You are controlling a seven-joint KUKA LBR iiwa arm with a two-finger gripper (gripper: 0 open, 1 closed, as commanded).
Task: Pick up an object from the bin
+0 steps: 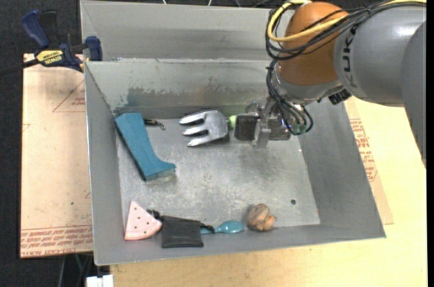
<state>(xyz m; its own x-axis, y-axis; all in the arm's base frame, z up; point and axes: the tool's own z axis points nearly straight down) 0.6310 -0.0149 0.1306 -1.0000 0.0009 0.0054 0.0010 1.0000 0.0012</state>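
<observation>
Your tool (pixel 260 128) stands just right of the silver fork head (pixel 205 127), at its green handle end. You cannot tell how far it is open, or whether it has hold of anything. I think you should grip the handle squarely and lift straight up. The grey bin (pixel 102 143) also holds a blue foam block (pixel 141 146) left of the fork. Below the fork lie a pink wedge (pixel 140 222), a black piece (pixel 180 233) and a brown lump (pixel 260 217).
</observation>
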